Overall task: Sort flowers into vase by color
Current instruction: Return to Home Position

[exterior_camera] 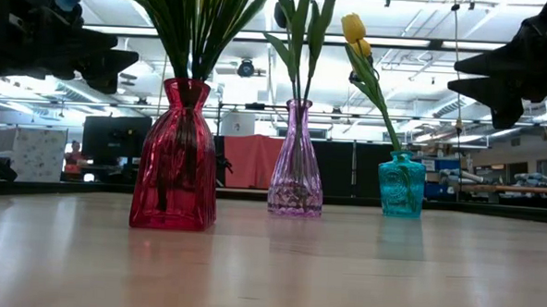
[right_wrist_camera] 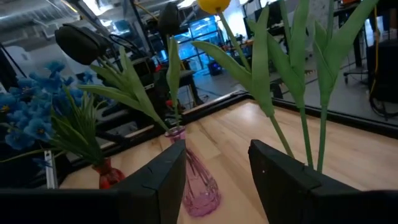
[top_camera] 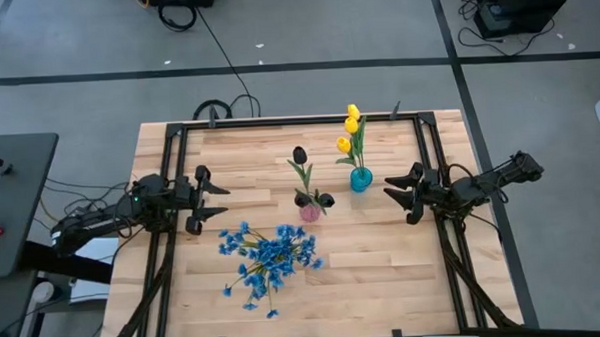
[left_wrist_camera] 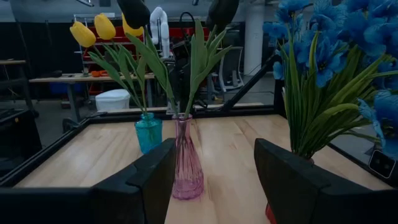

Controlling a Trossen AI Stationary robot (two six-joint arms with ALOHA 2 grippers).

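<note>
Well apart: left tool, right tool.

High view: the table is seen whole from overhead.
Low view: set at tabletop height, facing level.
Wrist views: faced inward from opposite sides; pink vase shared.

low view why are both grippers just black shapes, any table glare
Low view: bright ceiling lights behind backlight the left gripper and right gripper into silhouettes; the wooden table faintly mirrors the red glass vase. High view: even light.
</note>
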